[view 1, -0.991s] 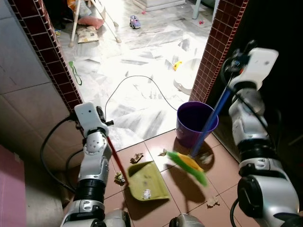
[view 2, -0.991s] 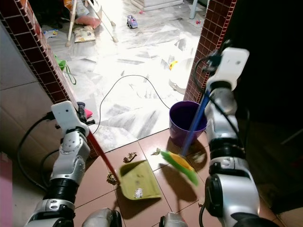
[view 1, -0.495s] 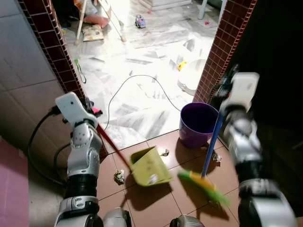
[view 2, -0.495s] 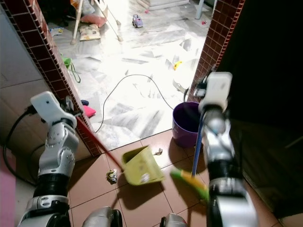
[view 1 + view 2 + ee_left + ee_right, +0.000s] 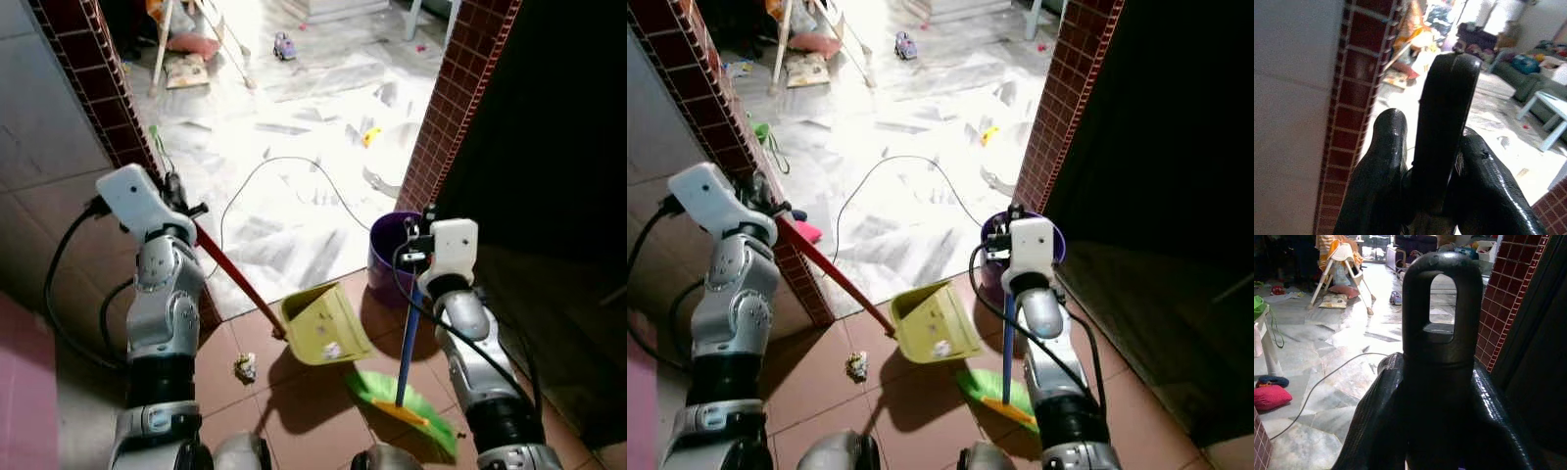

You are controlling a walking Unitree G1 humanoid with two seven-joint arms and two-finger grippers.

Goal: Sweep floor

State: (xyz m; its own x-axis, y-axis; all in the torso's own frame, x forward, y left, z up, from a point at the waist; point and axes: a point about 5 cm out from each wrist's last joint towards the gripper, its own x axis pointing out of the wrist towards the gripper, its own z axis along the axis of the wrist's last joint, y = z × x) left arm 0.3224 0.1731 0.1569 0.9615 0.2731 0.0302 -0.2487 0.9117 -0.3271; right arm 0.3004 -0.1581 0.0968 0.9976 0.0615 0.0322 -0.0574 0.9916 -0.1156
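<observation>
My left gripper point(image 5: 182, 200) is shut on the red handle point(image 5: 235, 277) of a yellow-green dustpan point(image 5: 318, 318). The pan hangs tilted above the brown tiles, with a bit of debris point(image 5: 333, 349) inside. In the left wrist view the fingers point(image 5: 1388, 147) clamp the handle's black end. My right gripper point(image 5: 415, 266) is shut on a blue broom handle point(image 5: 405, 338), and the green broom head point(image 5: 402, 407) rests on the floor below the pan. The right wrist view shows the handle's black hang-loop point(image 5: 1442, 303) between the fingers. A purple bucket point(image 5: 384, 257) stands behind my right arm. A crumpled scrap point(image 5: 245, 367) lies on the tiles.
Brick pillars point(image 5: 96, 80) point(image 5: 458, 108) frame a doorway to a bright marble floor. On that floor are a dark cable point(image 5: 286, 161), a yellow toy point(image 5: 372, 136), a toy car point(image 5: 282, 45) and chair legs point(image 5: 162, 44). The right side is dark.
The dustpan has been lifted off the tiles. My right arm has dropped and the broom has swung upright, its head now nearer me. The camera has barely shifted.
</observation>
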